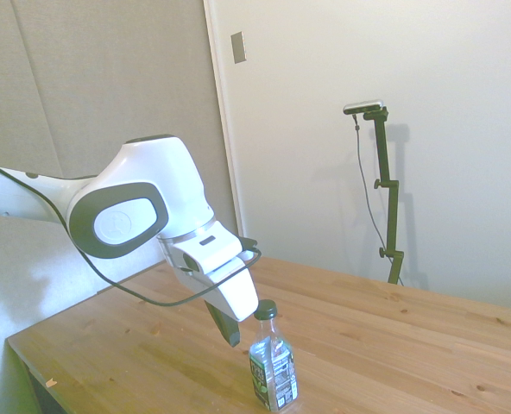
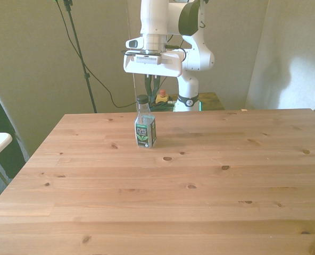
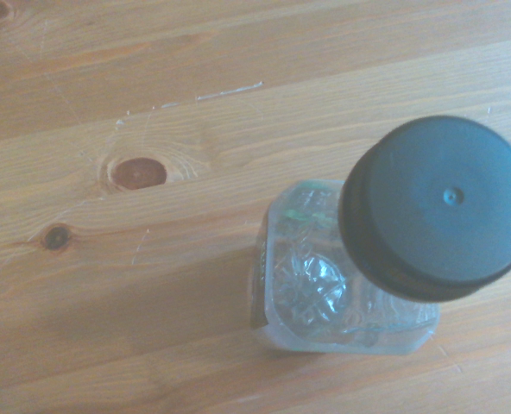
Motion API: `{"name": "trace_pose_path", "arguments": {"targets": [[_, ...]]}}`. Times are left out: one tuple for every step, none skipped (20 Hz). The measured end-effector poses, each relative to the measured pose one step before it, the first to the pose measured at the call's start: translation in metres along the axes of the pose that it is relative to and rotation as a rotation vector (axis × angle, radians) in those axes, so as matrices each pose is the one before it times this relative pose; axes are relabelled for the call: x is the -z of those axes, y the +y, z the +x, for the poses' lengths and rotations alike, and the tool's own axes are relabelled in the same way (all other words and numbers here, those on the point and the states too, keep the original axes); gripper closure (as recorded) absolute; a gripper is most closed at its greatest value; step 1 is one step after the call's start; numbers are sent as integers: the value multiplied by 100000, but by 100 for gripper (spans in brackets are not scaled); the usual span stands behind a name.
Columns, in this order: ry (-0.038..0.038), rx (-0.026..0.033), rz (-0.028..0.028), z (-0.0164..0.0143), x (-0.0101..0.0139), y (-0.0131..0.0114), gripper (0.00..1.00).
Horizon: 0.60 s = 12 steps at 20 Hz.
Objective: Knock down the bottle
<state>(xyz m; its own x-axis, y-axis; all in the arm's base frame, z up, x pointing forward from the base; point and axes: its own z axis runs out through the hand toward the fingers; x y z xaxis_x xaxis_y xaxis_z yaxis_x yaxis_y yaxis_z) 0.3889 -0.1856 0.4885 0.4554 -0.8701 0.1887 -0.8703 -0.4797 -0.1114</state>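
On the table (image 2: 210, 180), one upright bottle (image 2: 145, 129); end effector (image 1: 235, 321) state unclear.

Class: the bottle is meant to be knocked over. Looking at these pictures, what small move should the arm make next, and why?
Probably a short sideways push into the cap. The small clear plastic bottle with a dark green cap stands upright on the wooden table, and the white gripper hangs just beside its cap, so a high nudge should tip it.
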Motion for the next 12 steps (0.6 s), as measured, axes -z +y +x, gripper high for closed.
{"name": "trace_pose_path", "arguments": {"targets": [[176,-149,117,97,93,9,100],[136,-217,120,130,79,25,100],[194,-373,125,169,101,34,100],[239,-403,77,221,105,45,100],[207,-382,39,254,76,15,100],[167,-333,2,286,52,-60,100],[-6,-358,-165,260,-63,-137,100],[-65,-396,-236,273,-119,-185,100],[-57,-345,-246,316,-126,-247,100],[-52,-487,-259,332,-162,-267,100],[-41,-487,-277,369,-152,-300,100],[-21,-632,-254,379,-165,-342,100]]}}
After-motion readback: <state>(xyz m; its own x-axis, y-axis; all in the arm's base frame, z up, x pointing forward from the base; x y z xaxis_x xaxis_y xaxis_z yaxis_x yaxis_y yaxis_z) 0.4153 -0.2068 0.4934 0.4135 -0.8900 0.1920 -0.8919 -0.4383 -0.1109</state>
